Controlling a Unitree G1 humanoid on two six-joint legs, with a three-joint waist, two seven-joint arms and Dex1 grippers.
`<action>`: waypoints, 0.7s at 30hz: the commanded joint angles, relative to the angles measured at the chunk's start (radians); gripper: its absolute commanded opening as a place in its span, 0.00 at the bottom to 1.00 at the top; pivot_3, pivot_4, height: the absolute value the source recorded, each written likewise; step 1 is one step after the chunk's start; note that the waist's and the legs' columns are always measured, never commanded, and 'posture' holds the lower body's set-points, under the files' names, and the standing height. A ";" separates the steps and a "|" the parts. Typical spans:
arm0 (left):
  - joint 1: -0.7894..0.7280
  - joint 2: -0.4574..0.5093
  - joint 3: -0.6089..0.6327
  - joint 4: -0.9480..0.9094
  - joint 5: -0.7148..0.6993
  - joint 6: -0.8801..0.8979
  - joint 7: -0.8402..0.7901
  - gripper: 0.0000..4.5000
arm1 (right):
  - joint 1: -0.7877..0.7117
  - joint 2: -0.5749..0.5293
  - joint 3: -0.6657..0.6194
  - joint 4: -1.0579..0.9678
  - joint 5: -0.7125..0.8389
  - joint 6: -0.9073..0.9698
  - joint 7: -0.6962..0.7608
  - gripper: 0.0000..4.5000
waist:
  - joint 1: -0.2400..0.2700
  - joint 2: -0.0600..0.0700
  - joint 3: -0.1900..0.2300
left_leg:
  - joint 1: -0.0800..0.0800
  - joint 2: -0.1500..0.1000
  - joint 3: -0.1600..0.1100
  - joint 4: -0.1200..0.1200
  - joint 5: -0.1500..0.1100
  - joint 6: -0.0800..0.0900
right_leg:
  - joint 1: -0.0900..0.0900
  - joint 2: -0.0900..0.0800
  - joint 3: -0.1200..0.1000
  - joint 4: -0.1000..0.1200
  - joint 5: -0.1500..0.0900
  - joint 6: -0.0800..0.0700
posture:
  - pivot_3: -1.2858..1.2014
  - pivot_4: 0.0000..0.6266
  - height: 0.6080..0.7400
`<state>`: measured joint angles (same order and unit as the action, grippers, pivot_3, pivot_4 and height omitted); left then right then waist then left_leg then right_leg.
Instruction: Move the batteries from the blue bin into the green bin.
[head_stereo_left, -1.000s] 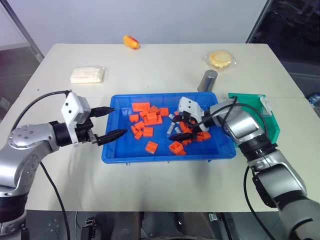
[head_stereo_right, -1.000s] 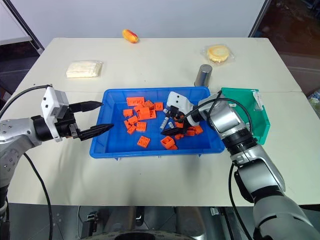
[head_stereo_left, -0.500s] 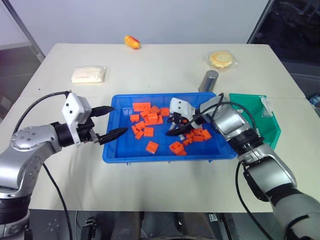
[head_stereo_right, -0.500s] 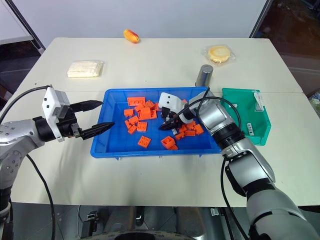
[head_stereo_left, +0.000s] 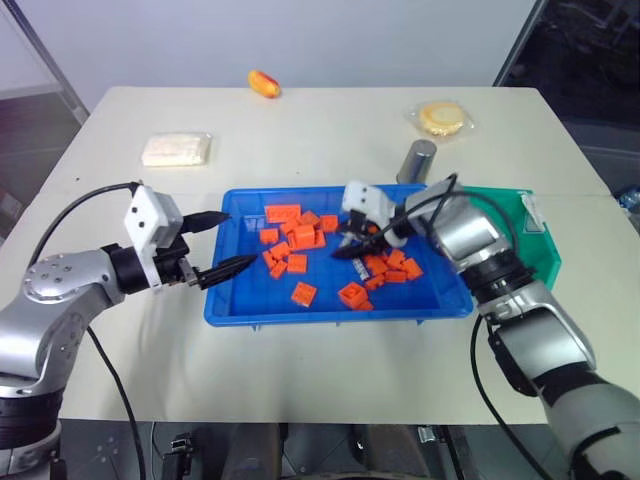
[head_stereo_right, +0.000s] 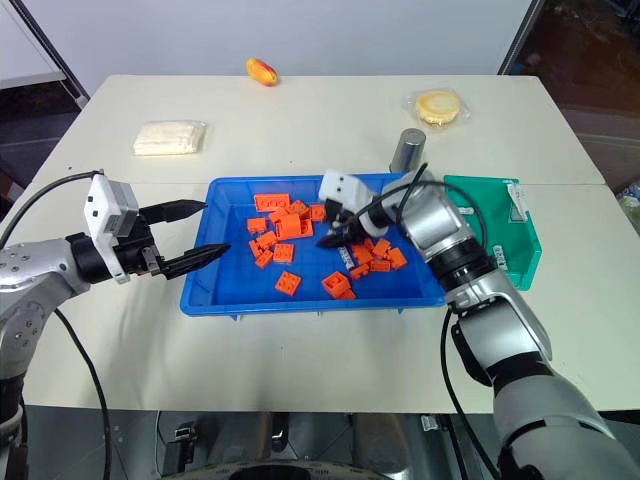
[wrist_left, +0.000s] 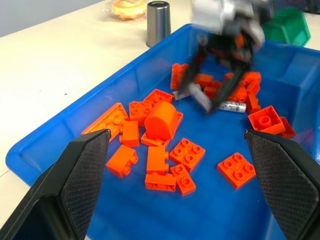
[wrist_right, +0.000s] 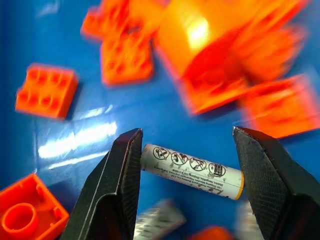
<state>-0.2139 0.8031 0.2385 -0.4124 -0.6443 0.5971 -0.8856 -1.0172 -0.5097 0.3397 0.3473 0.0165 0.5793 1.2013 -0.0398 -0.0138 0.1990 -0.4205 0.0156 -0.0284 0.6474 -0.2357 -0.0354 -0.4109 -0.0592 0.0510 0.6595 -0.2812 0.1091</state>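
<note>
At frame centre, the right gripper (wrist_right: 187, 172) clamps a battery (wrist_right: 191, 171) end to end above the blue bin (head_stereo_left: 235, 300). At left, the left gripper (head_stereo_left: 222, 243) hovers at the bin's rim, fingers apart; the green bin (head_stereo_left: 540, 255) sits at right.

Bright even overhead light; glare patch on blue bin (wrist_right: 75, 140) floor; orange bricks (wrist_right: 210, 60) motion-blurred.

Readable on the battery (wrist_right: 191, 171) clamped endwise between the right gripper (wrist_right: 187, 175) fingers: a row of small round warning pictograms and a line of fine print too small to make out; on the green bin (head_stereo_right: 505, 232), a white label (head_stereo_right: 515, 199), its writing illegible.
</note>
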 joint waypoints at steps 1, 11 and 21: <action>-0.041 0.005 -0.021 -0.008 -0.027 -0.012 -0.042 1.00 | -0.071 -0.101 -0.117 -0.091 0.048 0.052 0.017 0.49 | 0.007 0.000 0.000 | 0.000 0.000 0.000 0.000 0.000 0.000 | 0.000 0.000 0.000 0.000 0.000 0.000 | 0.52 0.24 1.00; -0.252 -0.054 -0.209 0.130 0.013 -0.054 -0.193 1.00 | 0.107 -0.525 -0.249 -0.246 0.052 0.139 0.053 0.49 | 0.027 0.000 0.000 | -0.001 -0.001 0.001 0.000 0.000 0.000 | 0.002 -0.001 -0.001 -0.005 0.000 0.000 | 0.52 0.24 1.00; -0.394 -0.130 -0.311 0.344 0.123 -0.159 -0.293 1.00 | 0.360 -0.666 -0.387 -0.403 0.112 0.262 -0.022 0.49 | 0.004 0.001 0.000 | 0.001 0.001 0.002 0.000 0.000 0.000 | 0.002 0.002 0.001 -0.004 0.000 0.000 | 0.52 0.24 1.00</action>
<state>-0.5882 0.6696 -0.0752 -0.0751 -0.5357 0.4658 -1.1627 -0.6618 -1.1528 -0.0011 -0.0187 0.1119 0.8304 1.1950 -0.0360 -0.0129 0.1990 -0.4202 0.0167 -0.0268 0.6476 -0.2357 -0.0351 -0.4091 -0.0574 0.0518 0.6557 -0.2811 0.1094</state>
